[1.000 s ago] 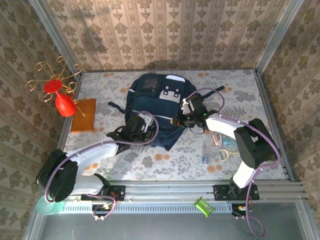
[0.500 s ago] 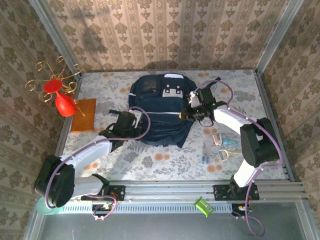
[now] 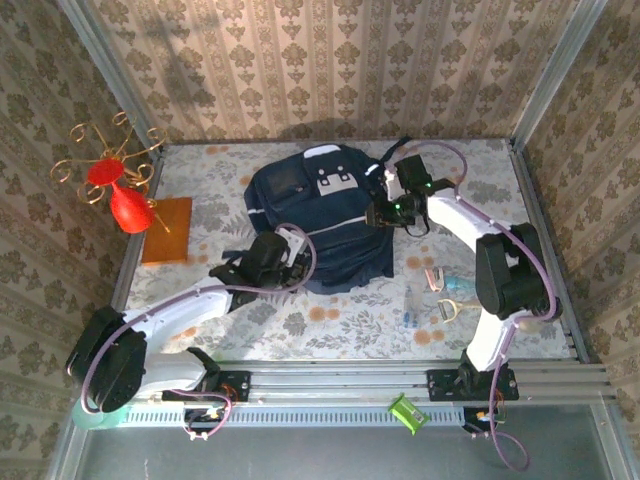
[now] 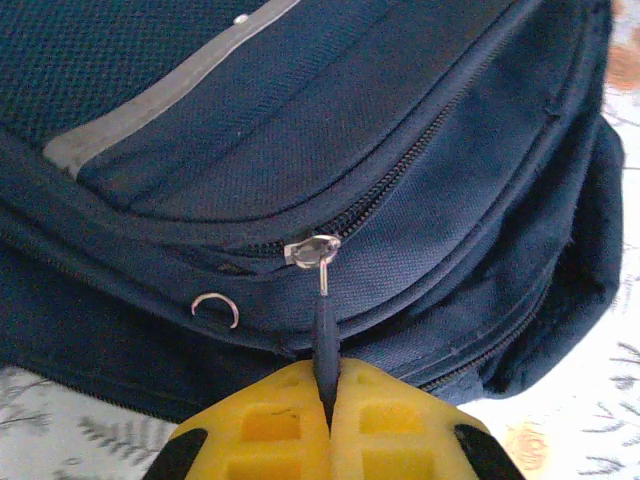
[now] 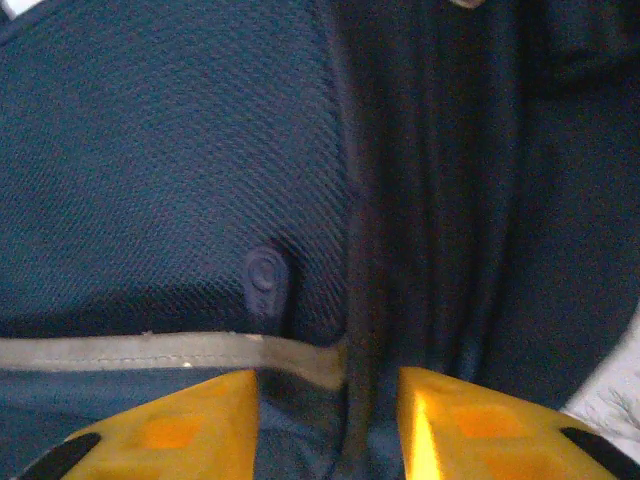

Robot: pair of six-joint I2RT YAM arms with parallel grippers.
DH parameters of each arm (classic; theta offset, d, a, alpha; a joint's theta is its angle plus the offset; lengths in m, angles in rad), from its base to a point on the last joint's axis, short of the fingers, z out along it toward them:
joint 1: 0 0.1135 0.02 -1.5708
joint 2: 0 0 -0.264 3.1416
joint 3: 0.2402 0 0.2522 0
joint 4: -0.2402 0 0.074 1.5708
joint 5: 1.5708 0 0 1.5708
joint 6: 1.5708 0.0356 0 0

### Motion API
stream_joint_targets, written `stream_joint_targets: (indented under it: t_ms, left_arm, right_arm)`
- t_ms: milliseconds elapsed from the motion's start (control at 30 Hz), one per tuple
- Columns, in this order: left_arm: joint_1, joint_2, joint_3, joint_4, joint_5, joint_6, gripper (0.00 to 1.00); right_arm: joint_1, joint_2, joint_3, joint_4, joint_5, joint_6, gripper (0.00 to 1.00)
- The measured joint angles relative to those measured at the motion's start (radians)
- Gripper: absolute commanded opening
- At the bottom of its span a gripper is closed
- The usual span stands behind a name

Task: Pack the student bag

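left gripper (image 4: 329,385) pinching zip pull (image 4: 324,335) | right gripper (image 5: 328,400) spread over student bag (image 4: 300,120) | risk: pull may slip free, or unheld bag drags along

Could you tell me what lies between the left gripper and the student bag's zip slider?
In the left wrist view, a dark pull tab: pinched in the shut left gripper, linked to the zip slider of the student bag.

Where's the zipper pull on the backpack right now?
In the left wrist view the zipper pull hangs at bottom centre, pinched in the left gripper, just right of a small metal ring on the backpack.
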Motion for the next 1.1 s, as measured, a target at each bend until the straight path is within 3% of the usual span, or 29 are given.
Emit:
stream_joint_targets:
  t_ms: [200, 300, 533, 633, 767, 833, 967, 1100]
  left_arm:
    - [-0.025, 0.008, 0.0, 0.008, 0.016, -0.021, 0.0]
    - [-0.031, 0.018, 0.0, 0.017, 0.019, -0.021, 0.0]
    - [-0.047, 0.04, 0.002, 0.023, 0.018, -0.021, 0.0]
    - [-0.055, 0.041, 0.003, 0.025, 0.013, -0.021, 0.0]
    - [-0.056, 0.041, 0.003, 0.026, -0.003, -0.021, 0.0]
    - [-0.055, 0.04, 0.003, 0.021, -0.016, -0.019, 0.0]
    - [-0.043, 0.037, 0.003, 0.01, -0.045, 0.004, 0.0]
    - [0.015, 0.014, 0.003, -0.024, -0.062, 0.037, 0.0]
  right_arm:
    - [0.02, -0.281, -0.298, 0.081, 0.06, 0.128, 0.72]
    - [0.059, -0.375, -0.428, 0.158, 0.06, 0.217, 0.76]
    - [0.129, -0.286, -0.493, 0.334, 0.055, 0.355, 0.77]
    - [0.131, -0.238, -0.493, 0.417, 0.043, 0.388, 0.66]
    - [0.125, -0.203, -0.496, 0.462, 0.04, 0.401, 0.29]
    - [0.112, -0.197, -0.498, 0.475, 0.035, 0.406, 0.15]
    - [0.082, -0.198, -0.501, 0.481, 0.02, 0.391, 0.01]
    - [0.053, -0.224, -0.502, 0.467, 0.008, 0.353, 0.0]
